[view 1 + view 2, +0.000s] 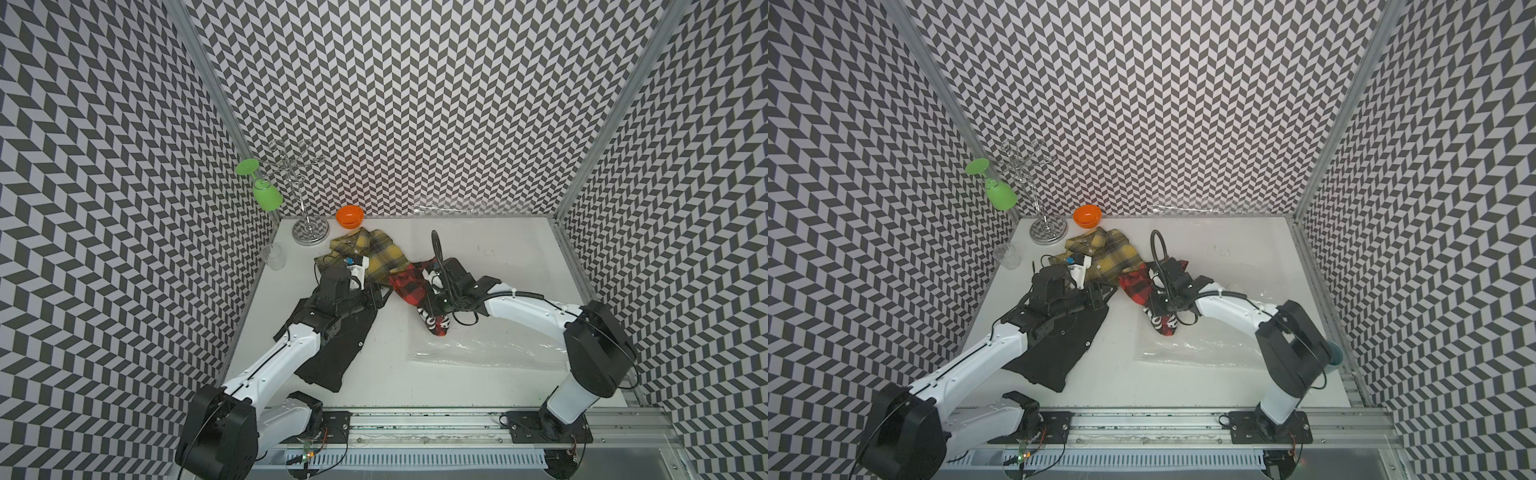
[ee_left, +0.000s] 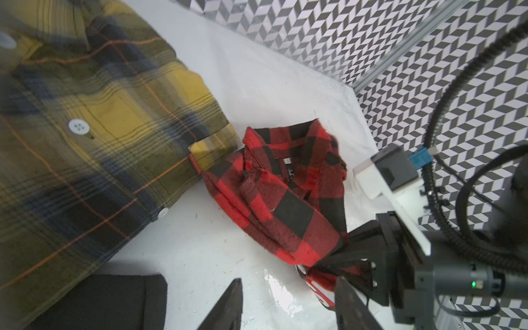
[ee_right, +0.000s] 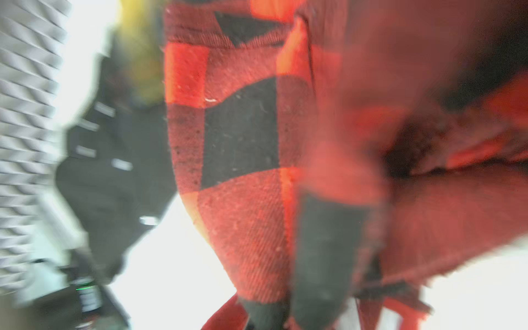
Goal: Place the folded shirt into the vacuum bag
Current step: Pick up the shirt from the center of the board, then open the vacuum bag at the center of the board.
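the right gripper [image 2: 347, 254] is seen clamped on a bunched edge of the red plaid shirt [image 2: 285, 200], the cloth being pinched between its dark fingers [image 2: 361, 237] and gathered toward them. the right wrist view is filled by blurred red-and-black fabric. the rest of the shirt is spread away from the jaws toward the left arm, and a glossy film is seen beneath it. the vacuum bag [image 1: 478, 351] is found as crinkled clear plastic on the base side of this gripper, under the right forearm. whether the shirt is laid on the bag or partly inside it cannot be told. near the shirt's other side, the left gripper [image 2: 288, 283] is seen with its jaws apart and nothing between them, above the white table [image 1: 498, 257]. toward the back wall from it, a yellow plaid shirt [image 1: 365, 253] is touched by the red one, and a black shirt [image 1: 332, 345] is spread under the left arm. farther out, in the back left corner, an orange bowl [image 1: 350, 216], a metal rack [image 1: 309, 232] with a green glass [image 1: 268, 197] hung on it, and a clear cup [image 1: 273, 255] are set.
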Motion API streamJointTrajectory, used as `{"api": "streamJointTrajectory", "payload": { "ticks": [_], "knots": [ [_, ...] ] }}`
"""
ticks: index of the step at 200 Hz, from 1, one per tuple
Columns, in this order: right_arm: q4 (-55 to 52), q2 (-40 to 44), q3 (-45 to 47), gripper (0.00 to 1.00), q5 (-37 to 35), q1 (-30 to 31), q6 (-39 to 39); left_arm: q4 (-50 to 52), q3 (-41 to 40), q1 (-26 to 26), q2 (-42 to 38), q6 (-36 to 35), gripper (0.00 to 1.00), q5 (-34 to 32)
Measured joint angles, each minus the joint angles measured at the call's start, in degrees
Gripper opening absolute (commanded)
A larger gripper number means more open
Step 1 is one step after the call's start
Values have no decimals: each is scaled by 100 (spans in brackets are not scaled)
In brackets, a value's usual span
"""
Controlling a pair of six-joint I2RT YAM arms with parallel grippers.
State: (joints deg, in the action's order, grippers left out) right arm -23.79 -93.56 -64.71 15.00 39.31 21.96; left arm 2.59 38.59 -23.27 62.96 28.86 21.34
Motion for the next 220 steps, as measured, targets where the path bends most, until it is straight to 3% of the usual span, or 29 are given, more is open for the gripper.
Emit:
{"api": "streamJointTrajectory", "payload": {
  "ticks": [34, 60, 90, 131, 170, 220],
  "knots": [
    [24, 918, 20, 7, 741, -671, 168, 7, 214, -481, -337, -522, 58, -192],
    [107, 1674, 291, 7, 1231, -1635, 415, 166, 734, -1405, 39, -1128, 66, -507],
    [138, 2234, 579, 7, 1314, -2734, 638, 271, 1182, -2872, 1054, -1827, 77, -975],
    [-79, 2494, 780, 7, 1469, -3340, 721, 837, 2055, -4293, 3025, -2813, 81, -1753],
    [-179, 2653, 916, 7, 1639, -3477, 719, 1283, 2557, -4658, 4164, -3506, 81, -2608],
    [-197, 2673, 1010, 7, 1829, -3536, 699, 1320, 2581, -4621, 4411, -3836, 76, -3322]
  ]
}}
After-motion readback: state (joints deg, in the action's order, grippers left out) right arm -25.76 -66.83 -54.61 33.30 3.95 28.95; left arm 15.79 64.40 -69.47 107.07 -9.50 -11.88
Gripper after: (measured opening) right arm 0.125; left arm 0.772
